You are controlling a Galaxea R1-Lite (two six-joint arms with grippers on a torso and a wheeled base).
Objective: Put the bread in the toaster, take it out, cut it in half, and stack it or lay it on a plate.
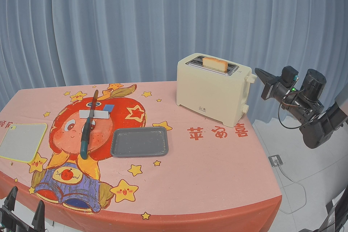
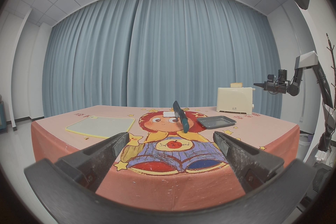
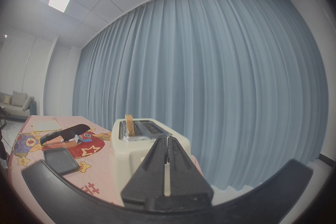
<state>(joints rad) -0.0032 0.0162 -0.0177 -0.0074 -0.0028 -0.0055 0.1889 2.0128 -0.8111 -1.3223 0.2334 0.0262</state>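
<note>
Head view: bread stands in one slot of the toaster, top poking out. The lever looks up, so toasting has likely not begun, though I can't be sure from here. Left to do: press the lever down, toast, lift out, cut, plate. Knife, cutting board and plate lie well to the toaster's left, untouched. My right gripper hangs just beside the toaster's lever end, fingers pressed together, empty. My left gripper, far from the toaster, is spread wide and holds nothing.
</note>
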